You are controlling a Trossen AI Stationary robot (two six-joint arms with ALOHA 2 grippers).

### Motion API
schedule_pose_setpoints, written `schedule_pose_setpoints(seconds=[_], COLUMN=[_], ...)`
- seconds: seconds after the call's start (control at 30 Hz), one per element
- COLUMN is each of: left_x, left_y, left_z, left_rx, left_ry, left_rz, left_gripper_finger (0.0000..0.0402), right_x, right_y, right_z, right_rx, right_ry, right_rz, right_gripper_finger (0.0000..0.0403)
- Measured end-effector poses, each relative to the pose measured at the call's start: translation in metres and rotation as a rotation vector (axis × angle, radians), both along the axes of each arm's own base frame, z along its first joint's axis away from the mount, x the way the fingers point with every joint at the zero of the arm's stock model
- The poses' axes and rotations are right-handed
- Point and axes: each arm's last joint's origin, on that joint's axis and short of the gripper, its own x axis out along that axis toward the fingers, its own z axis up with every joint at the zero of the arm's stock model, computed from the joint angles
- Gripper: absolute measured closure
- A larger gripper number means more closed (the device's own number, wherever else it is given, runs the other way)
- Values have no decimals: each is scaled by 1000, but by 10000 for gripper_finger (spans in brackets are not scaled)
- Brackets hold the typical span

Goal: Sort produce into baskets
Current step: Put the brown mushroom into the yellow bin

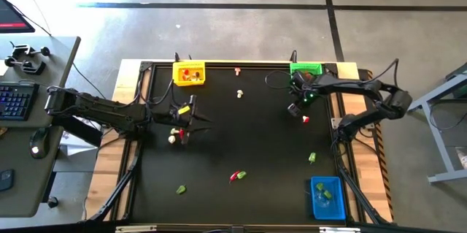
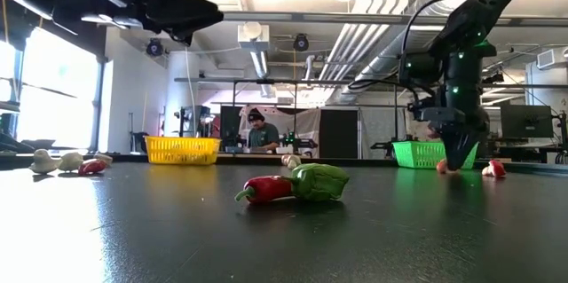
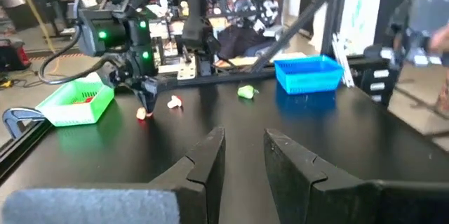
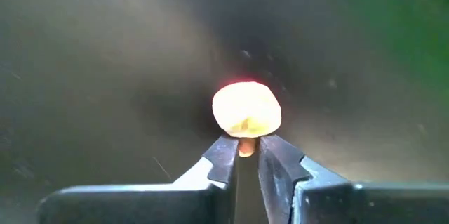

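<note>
Your black table [image 1: 241, 138] fills the high view, w/ both arms reaching in from the sides. L arm comes in from the left edge; its left gripper [image 3: 242, 150] hangs over the left-centre of the table, fingers parted by a narrow gap, nothing between them. R arm bends in from the right edge near the far corner; your right gripper [image 4: 243, 155] points down at the tabletop, fingers nearly closed, pinching the stem of a red-capped piece [image 4: 246, 109]. The piece sits at, or just above, the surface; can't tell which.

Baskets: yellow basket [image 1: 189, 73] at the far edge, left of centre, w/ red bits inside. Green basket [image 1: 306, 68] at the far edge on the right, just behind the R gripper. Blue basket [image 1: 327, 197] in the near right corner, a green piece in it.

Loose produce: red chilli + green chunk [image 2: 317, 182] touching each other at near centre. Small cluster [image 1: 175, 135] of white + red pieces under the L gripper. One red-and-white piece [image 1: 305, 119] just beside the R gripper. Green chunks near the right edge [image 1: 312, 158] and near-left [image 1: 180, 188]. Two tiny pieces lie near the far edge, centre.
</note>
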Motion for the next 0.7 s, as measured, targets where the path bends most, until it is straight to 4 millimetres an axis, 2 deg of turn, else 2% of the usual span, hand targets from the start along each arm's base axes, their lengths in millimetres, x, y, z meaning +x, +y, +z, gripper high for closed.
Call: schedule_pose_setpoints(seconds=[0.17, 0.3, 0.53, 0.7], left_x=[0, 0, 7, 26], left_y=[2, 3, 2, 4], left_z=[1, 0, -12, -19], left_rx=[-44, -42, 235, 357], left_ry=[-9, 3, 52, 108], left_rz=[73, 122, 112, 142], left_gripper_finger=[317, 317, 314, 294], right_x=[15, 44, 103, 127], right_y=[3, 14, 50, 75], right_z=[0, 19, 59, 73], right_rx=[-23, -123, -309, -360], right_ry=[-81, -246, -633, -821], right_rz=[64, 156, 391, 482], right_gripper_finger=[391, 397, 401, 402])
